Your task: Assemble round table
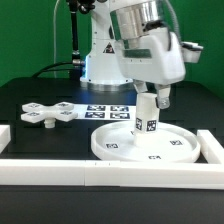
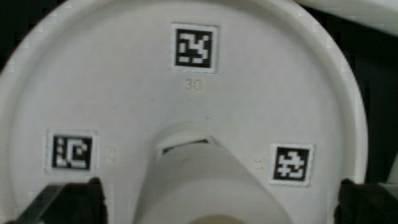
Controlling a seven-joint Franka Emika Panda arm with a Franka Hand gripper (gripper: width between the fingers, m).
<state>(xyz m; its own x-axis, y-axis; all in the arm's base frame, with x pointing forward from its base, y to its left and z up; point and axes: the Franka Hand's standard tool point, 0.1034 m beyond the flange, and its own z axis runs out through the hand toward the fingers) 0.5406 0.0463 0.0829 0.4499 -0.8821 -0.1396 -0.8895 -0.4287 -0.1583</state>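
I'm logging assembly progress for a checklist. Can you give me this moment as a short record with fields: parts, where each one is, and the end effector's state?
tabletop: round disc lying flat on the black table, near the front border rail
leg: short cylinder leg standing upright on the disc's middle
base: cross-shaped base lying apart, toward the exterior view's left, not yet attached
marker board: flat behind the disc
end effector: open, jaws on either side of the leg's top

A robotics lab: black table (image 1: 40, 140), white border rails (image 1: 100, 172), marker board (image 1: 108, 111).
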